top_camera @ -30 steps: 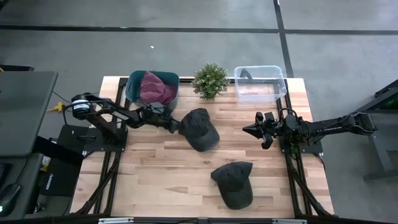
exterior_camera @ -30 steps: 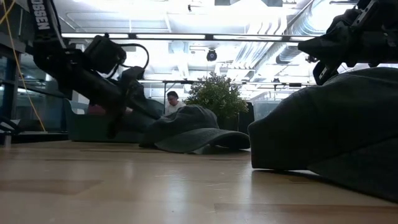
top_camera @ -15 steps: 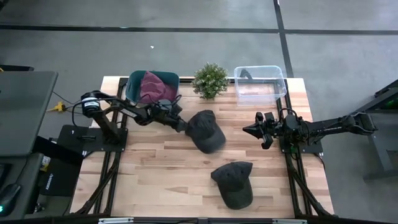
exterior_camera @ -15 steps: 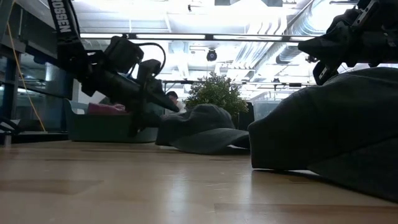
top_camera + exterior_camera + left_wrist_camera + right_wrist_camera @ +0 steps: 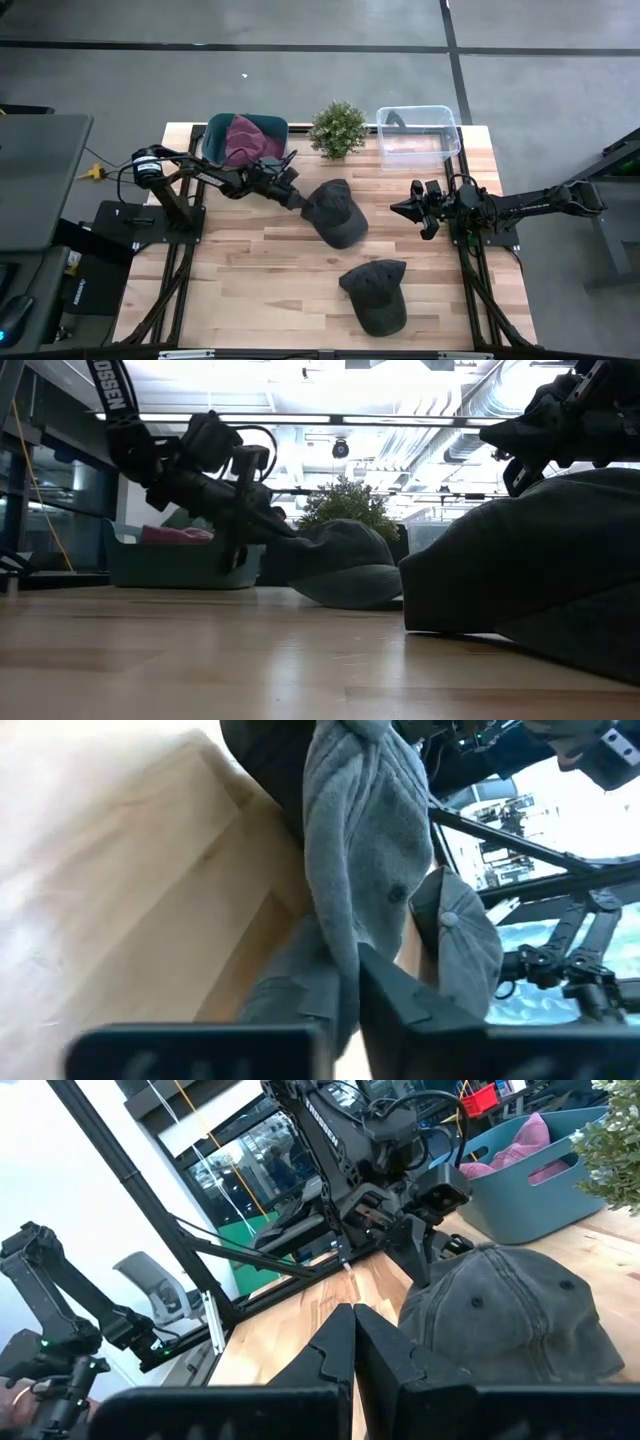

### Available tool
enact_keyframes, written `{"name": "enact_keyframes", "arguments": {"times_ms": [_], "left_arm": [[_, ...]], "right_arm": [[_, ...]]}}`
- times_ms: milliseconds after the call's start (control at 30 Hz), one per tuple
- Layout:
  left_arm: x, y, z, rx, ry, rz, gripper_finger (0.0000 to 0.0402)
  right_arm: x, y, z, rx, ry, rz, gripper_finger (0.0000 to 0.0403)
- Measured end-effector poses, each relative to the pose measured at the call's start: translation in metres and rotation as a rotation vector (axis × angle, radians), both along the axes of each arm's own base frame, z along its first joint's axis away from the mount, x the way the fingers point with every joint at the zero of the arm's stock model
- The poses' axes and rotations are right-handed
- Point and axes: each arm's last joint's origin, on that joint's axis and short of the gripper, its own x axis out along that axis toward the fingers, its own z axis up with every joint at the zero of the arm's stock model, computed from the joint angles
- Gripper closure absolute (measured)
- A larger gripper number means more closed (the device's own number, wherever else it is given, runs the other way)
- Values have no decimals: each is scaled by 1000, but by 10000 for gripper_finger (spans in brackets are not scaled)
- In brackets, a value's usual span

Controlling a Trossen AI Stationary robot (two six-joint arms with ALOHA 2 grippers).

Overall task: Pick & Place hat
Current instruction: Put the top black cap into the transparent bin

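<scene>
Left gripper (image 5: 299,201) pinching a dark grey cap (image 5: 336,213) by its edge.
Its fingers are clamping the fabric (right gripper (image 5: 398,206) is hovering clenched, empty).

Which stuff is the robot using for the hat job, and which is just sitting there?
For the job:
- grey cap, pinched by left claw
- second cap
- teal bin
- clear tub

Just sitting:
- little plant
- right claw, waiting

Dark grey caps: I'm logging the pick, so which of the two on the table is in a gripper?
The dark grey cap nearer the teal bin: the left gripper is shut on its edge. The other dark grey cap lies untouched near the front edge.
</scene>
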Motion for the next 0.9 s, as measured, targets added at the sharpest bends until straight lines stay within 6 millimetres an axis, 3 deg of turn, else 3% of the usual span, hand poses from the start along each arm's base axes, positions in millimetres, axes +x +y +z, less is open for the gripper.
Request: {"name": "enact_keyframes", "arguments": {"times_ms": [200,467,633,900], "left_arm": [[4,1,4,-29,-7,16,399],[11,3,14,-103,-29,23,401],[17,0,20,-146,-39,10,401],[9,-1,53,-152,-102,40,401]], "right_arm": [[0,0,0,18,0,-4,402],[0,1,0,314,3,37,402],[0,0,0,359,3,34,402],[0,0,0,369,3,33,402]]}}
